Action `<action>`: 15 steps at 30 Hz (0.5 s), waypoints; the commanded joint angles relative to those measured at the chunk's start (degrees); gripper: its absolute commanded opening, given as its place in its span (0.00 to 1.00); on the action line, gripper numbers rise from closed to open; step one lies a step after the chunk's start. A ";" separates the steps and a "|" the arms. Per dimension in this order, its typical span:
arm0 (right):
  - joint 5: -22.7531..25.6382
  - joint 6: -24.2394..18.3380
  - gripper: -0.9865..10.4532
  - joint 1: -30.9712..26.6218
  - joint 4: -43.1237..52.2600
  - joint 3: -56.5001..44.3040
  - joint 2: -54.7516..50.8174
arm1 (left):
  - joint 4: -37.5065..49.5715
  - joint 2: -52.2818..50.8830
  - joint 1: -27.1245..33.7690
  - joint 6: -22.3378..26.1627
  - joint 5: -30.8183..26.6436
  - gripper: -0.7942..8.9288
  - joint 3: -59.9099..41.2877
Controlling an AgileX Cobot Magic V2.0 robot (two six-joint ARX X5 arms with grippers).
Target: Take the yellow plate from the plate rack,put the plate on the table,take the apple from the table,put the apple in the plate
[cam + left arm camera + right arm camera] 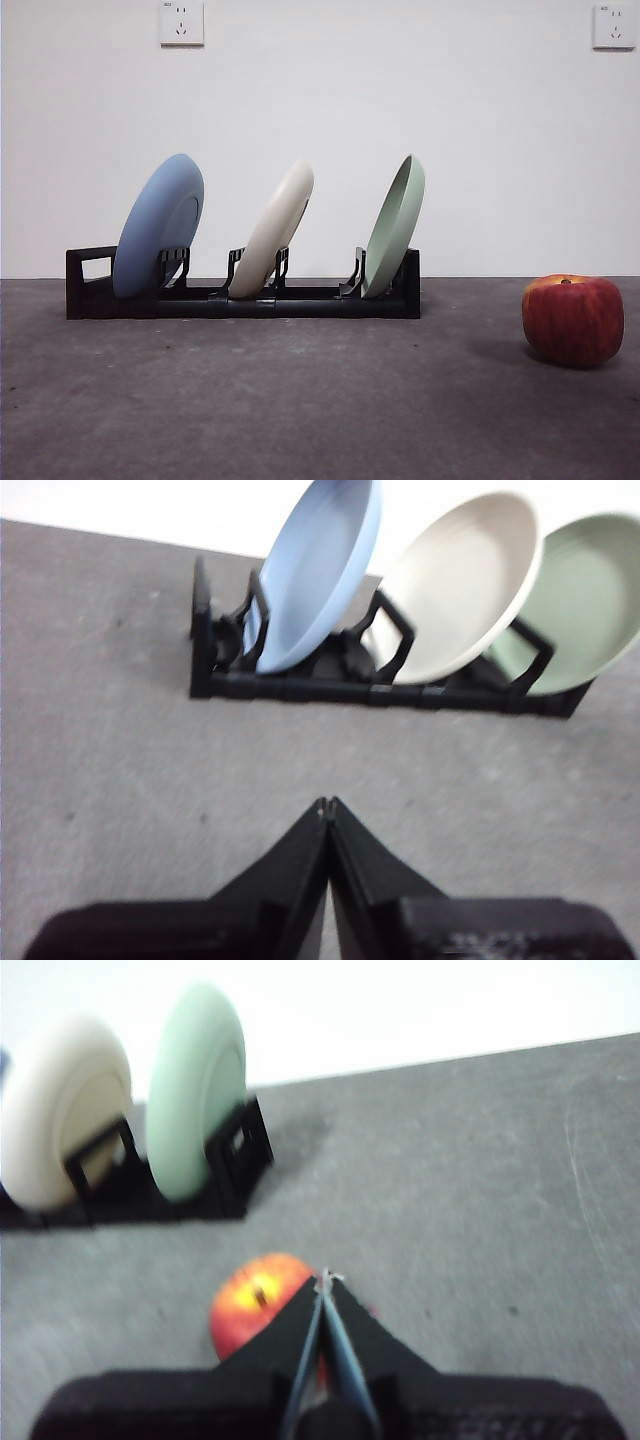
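While closed: right gripper point(324, 1278) short of apple point(256, 1302).

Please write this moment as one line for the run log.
left gripper shut, waiting | right gripper shut short of apple | yellow plate in plate rack
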 commanded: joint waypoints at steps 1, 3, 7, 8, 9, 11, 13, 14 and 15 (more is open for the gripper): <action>-0.55 4.28 0.08 0.02 0.15 3.74 0.31 | -2.08 0.66 0.17 -1.60 0.35 0.08 3.74; -0.66 5.16 0.08 0.02 -1.16 6.62 1.16 | -4.04 1.51 0.17 -1.57 1.05 0.08 6.80; -1.64 7.39 0.08 0.02 -6.80 14.27 4.52 | -7.63 4.28 0.17 -1.57 5.18 0.08 13.84; -2.23 7.21 0.08 0.02 -8.87 16.57 5.73 | -8.85 5.22 0.17 -1.57 6.34 0.08 15.85; -2.71 6.84 0.08 0.02 -10.91 18.67 6.86 | -9.94 6.14 0.17 -1.57 7.26 0.08 17.64; -4.15 4.33 0.08 0.02 -15.80 23.76 9.86 | -12.72 8.46 0.17 -1.49 9.33 0.08 21.84; -5.68 1.62 0.08 0.02 -20.74 28.76 12.83 | -15.50 10.71 0.17 -1.09 10.99 0.08 25.70; -6.36 0.04 0.08 0.02 -23.50 31.50 14.45 | -17.18 11.93 0.17 -0.63 11.93 0.08 27.85; -6.69 -1.18 0.08 0.02 -25.92 33.86 15.80 | -18.69 13.03 0.17 -0.15 12.52 0.08 29.66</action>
